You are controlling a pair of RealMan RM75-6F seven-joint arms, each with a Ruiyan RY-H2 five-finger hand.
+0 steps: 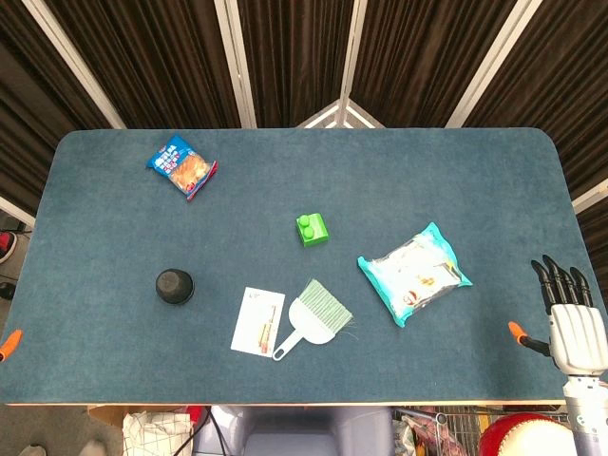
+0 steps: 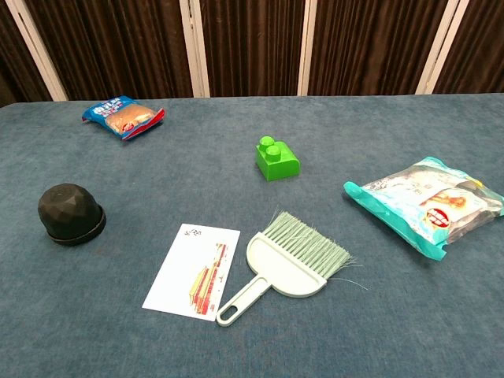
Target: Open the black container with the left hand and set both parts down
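Note:
The black container (image 1: pixel 175 286) (image 2: pixel 71 213) is a small faceted dome standing closed on the blue table, on its left side toward the front. No hand touches it. My right hand (image 1: pixel 569 318) shows only in the head view, at the table's right edge, with its dark fingers straight and slightly apart and nothing in them. It is far from the container. Only the thumb tip of my left hand appears, at the head view's left edge.
A white card (image 1: pixel 257 321) (image 2: pixel 194 270) and a pale green hand brush (image 1: pixel 314 316) (image 2: pixel 290 264) lie right of the container. A green block (image 1: pixel 312 229) (image 2: pixel 276 157) sits mid-table. A blue snack bag (image 1: pixel 182 166) (image 2: pixel 124 116) lies far left, a teal packet (image 1: pixel 414 272) (image 2: pixel 429 205) at right.

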